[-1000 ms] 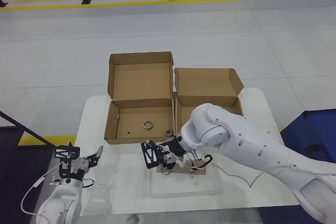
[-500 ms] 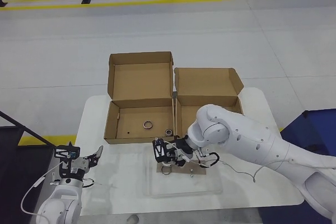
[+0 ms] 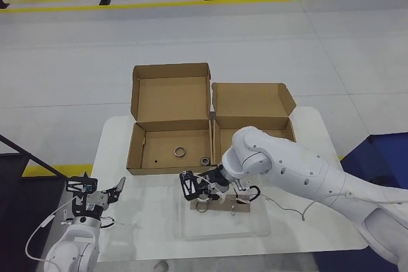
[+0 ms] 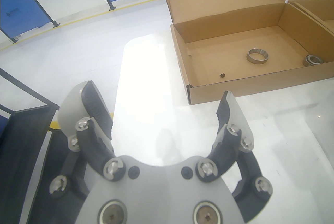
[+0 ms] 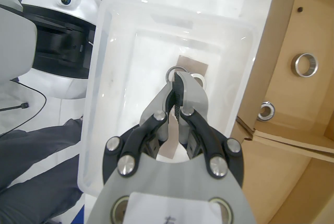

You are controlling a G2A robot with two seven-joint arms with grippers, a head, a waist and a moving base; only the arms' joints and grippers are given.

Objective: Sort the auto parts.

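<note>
The right gripper point(image 5: 177, 77) hangs over the clear tray point(image 5: 104, 26), lower centre in the top view. Its jaws are pinched together with nothing between them, as far as I can make out. Under its tips lies a steel ring point(image 5: 168, 74) beside a second part point(image 5: 201, 79), so this is the picking step, I'd say. Next the jaws must part and drop onto the ring. Above, the left box point(image 3: 134, 146) holds a sorted ring point(image 3: 181, 152) and a bearing point(image 3: 205, 161), and its front wall must be cleared. The left gripper point(image 4: 157, 90) stands lower left, jaws spread and empty.
</note>
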